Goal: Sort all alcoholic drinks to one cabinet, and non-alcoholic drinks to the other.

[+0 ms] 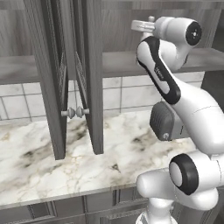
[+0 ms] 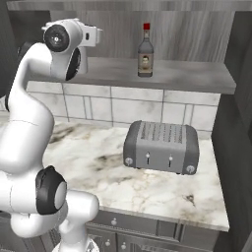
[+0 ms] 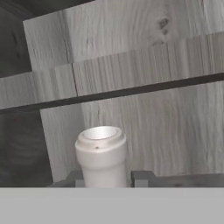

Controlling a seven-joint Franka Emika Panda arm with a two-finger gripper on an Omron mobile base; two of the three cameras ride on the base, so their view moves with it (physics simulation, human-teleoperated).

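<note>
In the hand view, the slim pale bottle's neck and round top (image 3: 101, 153) stand upright between my gripper's (image 3: 107, 178) two dark fingertips, which are shut on it. Behind it is the cabinet's grey wood-grain back wall (image 3: 153, 65). In the right base view, my hand (image 2: 91, 34) is raised to the height of the open wall cabinet, above its grey shelf (image 2: 192, 74). The tall grey bottle with a red cap (image 2: 144, 51) stands on that shelf to the right of my hand. In the left base view, two dark cabinet doors (image 1: 89, 74) hang open to the left of my arm.
A grey toaster (image 2: 161, 146) sits on the marble counter (image 2: 98, 162) below the shelf, near the tiled wall. The open doors' knobs (image 1: 74, 112) hang over the counter at left. Lower drawers (image 2: 147, 234) run along the counter's front edge.
</note>
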